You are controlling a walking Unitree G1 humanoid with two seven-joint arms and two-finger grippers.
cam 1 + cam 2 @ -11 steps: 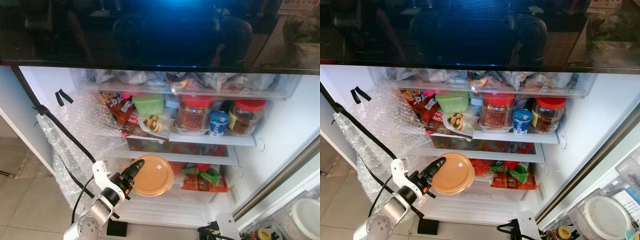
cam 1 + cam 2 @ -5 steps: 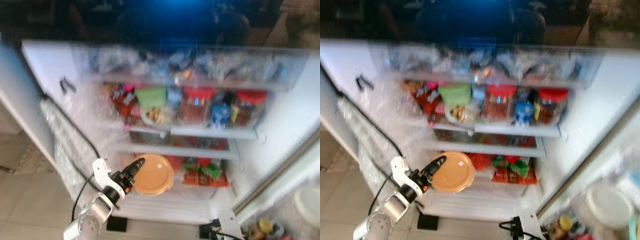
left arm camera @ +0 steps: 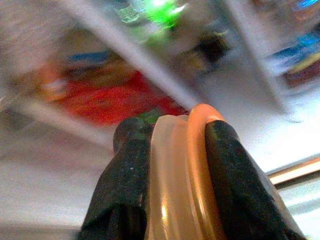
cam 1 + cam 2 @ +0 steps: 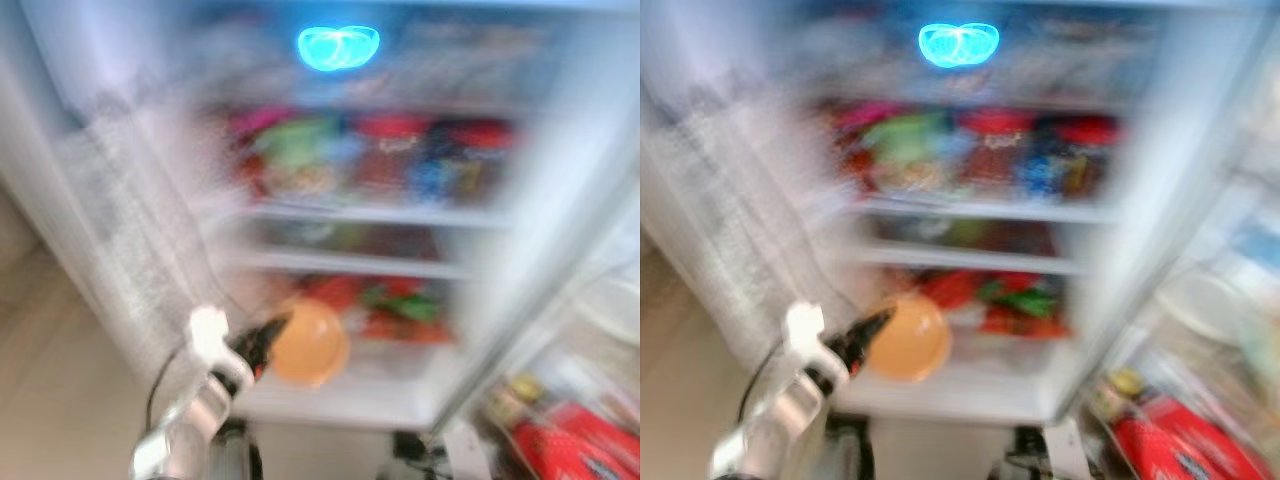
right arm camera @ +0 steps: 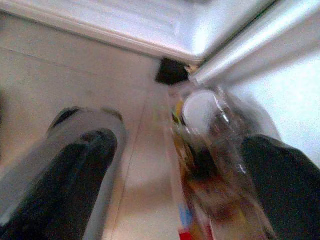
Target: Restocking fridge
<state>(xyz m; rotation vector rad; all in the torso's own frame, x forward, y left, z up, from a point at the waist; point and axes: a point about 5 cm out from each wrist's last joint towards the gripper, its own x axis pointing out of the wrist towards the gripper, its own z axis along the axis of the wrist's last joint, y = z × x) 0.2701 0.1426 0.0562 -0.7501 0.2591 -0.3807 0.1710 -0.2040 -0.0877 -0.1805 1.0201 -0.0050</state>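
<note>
Two black fingers of the left gripper (image 4: 268,335) reach up and forward from the silver left arm (image 4: 190,425), which rises from the lower left of the eye views toward the open fridge (image 4: 1080,150). The fingers (image 3: 122,185) are clamped on the rim of a round orange container (image 4: 308,343); in the left wrist view one finger presses its translucent body and the other its orange lid edge, so the container stands on edge between them. It is a flat, round tub with an orange lid, its broad face turned toward the camera, held at the front of the fridge's lowest shelf (image 4: 970,385), just beside red and green packets (image 4: 395,305) that lie on that shelf. Both eye views are heavily smeared, so finer detail cannot be told. On the upper shelf (image 4: 370,212) stand blurred shapes: something green (image 4: 905,145) toward the left, red-lidded jars (image 4: 990,150) in the middle and right, and a blue item (image 4: 430,175) between them. A bright cyan glow (image 4: 338,46) shows at the top of the fridge. Bubble wrap (image 4: 120,230) covers the fridge's left side. The right gripper (image 5: 180,165) hangs low over a tiled floor (image 5: 60,85), its fingers wide apart and holding nothing, above a clear lidded jar (image 5: 210,130) near the fridge's bottom corner. Red packaging (image 4: 1180,445) lies at the lower right.
</note>
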